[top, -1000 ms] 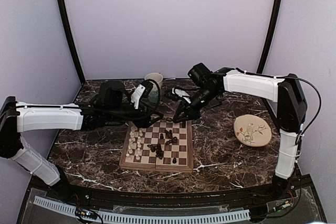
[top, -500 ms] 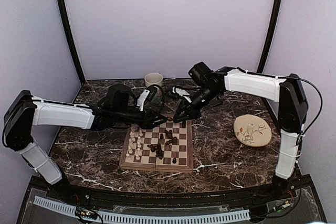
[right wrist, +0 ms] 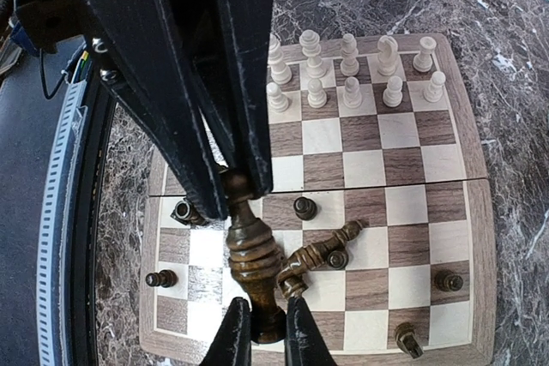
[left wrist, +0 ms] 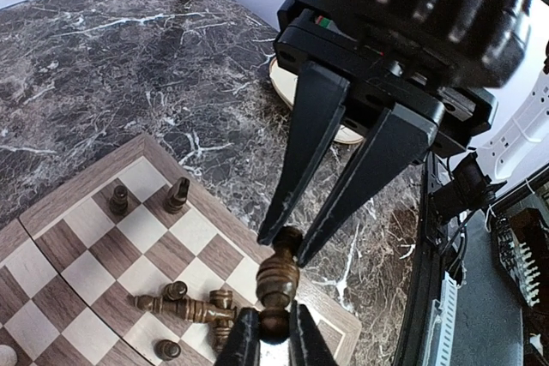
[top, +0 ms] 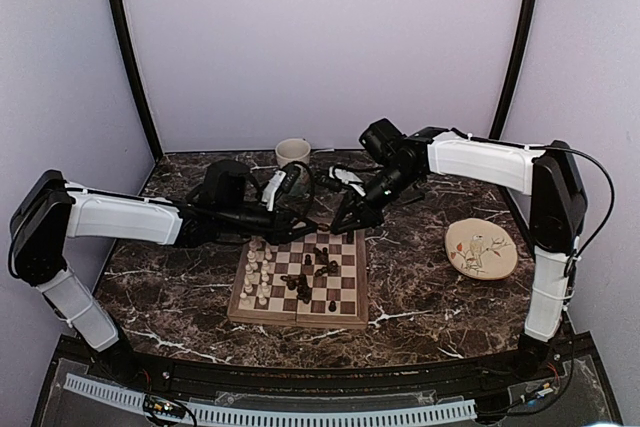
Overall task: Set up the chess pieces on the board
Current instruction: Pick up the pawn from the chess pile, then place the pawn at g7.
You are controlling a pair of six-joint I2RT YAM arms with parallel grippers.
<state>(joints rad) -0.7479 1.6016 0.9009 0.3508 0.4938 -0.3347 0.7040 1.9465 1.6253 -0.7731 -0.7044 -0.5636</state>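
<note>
Cream pieces point(right wrist: 352, 75) stand ranked on the board point(right wrist: 377, 169), scattered dark pieces point(right wrist: 322, 256) remain unplaced, and left gripper point(left wrist: 273, 342) and right gripper point(right wrist: 259, 332) both clench one dark piece point(right wrist: 249, 255) aloft

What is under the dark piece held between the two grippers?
The board, with toppled dark pieces lying close by. The exact square beneath the dark piece is covered by it, the left gripper and the right gripper.

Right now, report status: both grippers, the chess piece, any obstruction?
Both shut on one dark piece, opposite ends: left gripper, right gripper. Piece held off the board. Below it, toppled dark pieces on the squares.
</note>
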